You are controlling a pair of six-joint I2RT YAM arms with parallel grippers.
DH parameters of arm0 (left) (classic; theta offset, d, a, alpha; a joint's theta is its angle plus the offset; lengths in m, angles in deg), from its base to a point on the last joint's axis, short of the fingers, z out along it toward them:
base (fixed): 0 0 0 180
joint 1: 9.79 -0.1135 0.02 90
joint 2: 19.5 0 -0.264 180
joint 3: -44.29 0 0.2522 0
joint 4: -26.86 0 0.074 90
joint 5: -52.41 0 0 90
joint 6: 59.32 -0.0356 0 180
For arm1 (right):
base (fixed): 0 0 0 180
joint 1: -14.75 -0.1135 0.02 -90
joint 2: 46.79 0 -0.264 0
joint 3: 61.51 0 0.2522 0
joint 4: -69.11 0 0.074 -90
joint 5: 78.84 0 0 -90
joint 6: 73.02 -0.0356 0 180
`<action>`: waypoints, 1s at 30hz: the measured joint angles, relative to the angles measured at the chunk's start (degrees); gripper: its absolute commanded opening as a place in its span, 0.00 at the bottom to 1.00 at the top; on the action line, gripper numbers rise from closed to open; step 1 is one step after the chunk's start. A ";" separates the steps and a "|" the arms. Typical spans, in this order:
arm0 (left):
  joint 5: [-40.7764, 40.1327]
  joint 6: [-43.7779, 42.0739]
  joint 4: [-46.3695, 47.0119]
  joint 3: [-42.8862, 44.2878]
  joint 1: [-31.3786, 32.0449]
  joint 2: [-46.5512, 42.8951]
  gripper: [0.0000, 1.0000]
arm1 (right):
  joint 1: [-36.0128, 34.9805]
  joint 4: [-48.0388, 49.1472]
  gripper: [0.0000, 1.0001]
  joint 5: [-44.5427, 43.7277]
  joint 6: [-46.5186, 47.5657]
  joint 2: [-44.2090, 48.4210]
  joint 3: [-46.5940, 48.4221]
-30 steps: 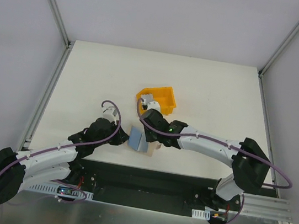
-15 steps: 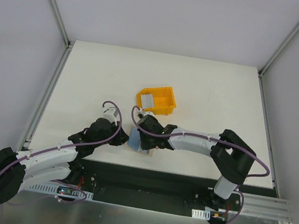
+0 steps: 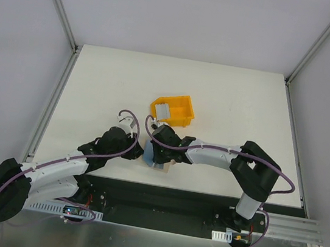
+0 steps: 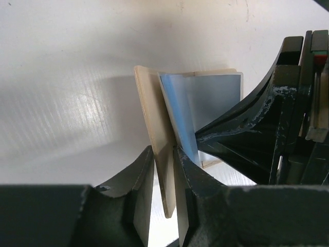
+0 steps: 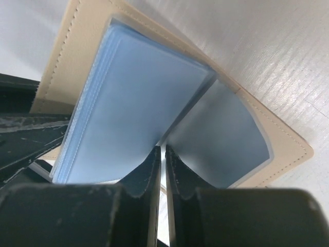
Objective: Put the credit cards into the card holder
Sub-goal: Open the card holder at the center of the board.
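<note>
my left gripper (image 4: 163, 154) is narrowed around one beige flap of the card holder (image 4: 149, 103). the flap stands on edge between my two fingers, and i cannot tell whether they are pressing it. my right gripper (image 5: 163, 149) is closed to a hairline slit. its tips are at the crease where the blue-grey pockets (image 5: 133, 92) fan apart, and i cannot tell if anything thin is pinched there.

the card holder stands open like a book on the white table (image 4: 61, 77), between my two wrists near the front edge. its cover is soft, tan and stitched along a rounded border. the pockets are smooth and glossy with rounded corners. one silvery credit card (image 3: 163, 110) lies flat in the yellow bin (image 3: 182, 110) just behind.
</note>
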 measured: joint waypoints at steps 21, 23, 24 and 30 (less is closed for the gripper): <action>0.57 -0.15 -0.24 0.00 -2.40 -2.19 0.09 | 0.52 0.39 0.09 1.90 0.35 -0.17 -0.02; 0.92 -0.13 -0.24 0.00 -2.64 -2.47 0.07 | 0.52 0.39 0.09 1.92 0.37 -0.17 -0.02; 1.03 -0.09 -0.24 0.00 -2.78 -2.64 0.05 | 0.55 0.39 0.09 1.92 0.39 -0.17 -0.02; 1.38 0.24 -0.24 0.00 -3.17 -2.82 0.00 | 0.55 0.39 0.09 1.95 0.39 -0.17 -0.02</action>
